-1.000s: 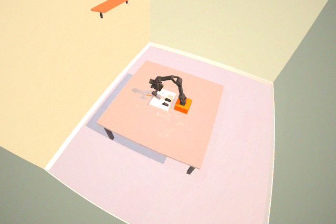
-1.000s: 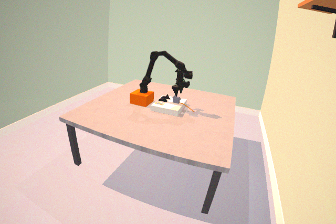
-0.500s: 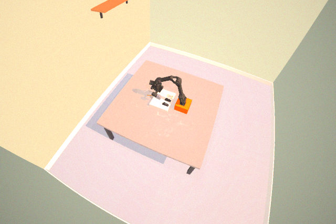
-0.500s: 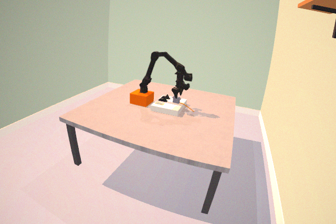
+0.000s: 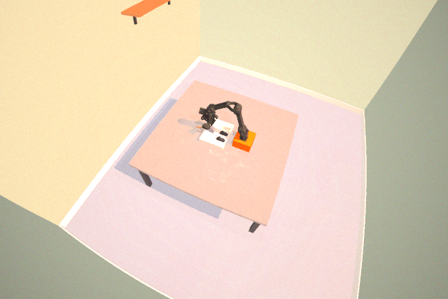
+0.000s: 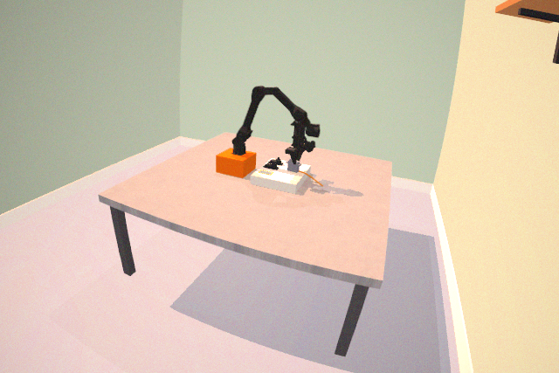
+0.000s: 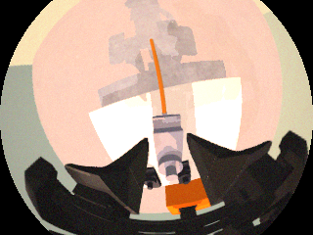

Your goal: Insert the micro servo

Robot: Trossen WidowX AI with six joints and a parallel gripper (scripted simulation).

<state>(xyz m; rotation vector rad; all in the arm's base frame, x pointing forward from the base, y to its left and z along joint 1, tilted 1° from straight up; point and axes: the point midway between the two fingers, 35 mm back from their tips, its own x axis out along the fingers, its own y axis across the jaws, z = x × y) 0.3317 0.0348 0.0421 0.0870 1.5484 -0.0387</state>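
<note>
Servo [image 5: 212, 129] [image 6: 293, 166] [image 7: 168, 141] sits at the deck [image 5: 213, 140] [image 6: 275, 180] [image 7: 217, 105], on the side away from the orange block [image 5: 241, 145] [image 6: 234, 164] [image 7: 186, 194], and outside the yellow marking [image 5: 227, 128] [image 6: 266, 172] on the deck's block side. Its shaft points up; how deep it sits I cannot tell. Its orange cable [image 5: 199, 127] [image 6: 312, 178] [image 7: 157, 73] runs outward past the deck's edge, over the table [image 5: 217, 172] [image 6: 252, 219] [image 7: 64, 73]. The gripper [image 5: 207, 125] [image 6: 294, 161] [image 7: 167, 139] is low over the deck, pointing down, its 2 fingers part-way spread with 1 on each side of the servo; the wrist view shows gaps beside it, so nothing is pinched. 2 black parts [image 5: 222, 136] [image 6: 272, 163] [image 7: 184, 172] stand on the deck, between the servo and the orange block. The arm [image 5: 240, 118] [image 6: 284, 100] rises from that block, beside the deck, and arches over to the servo.
</note>
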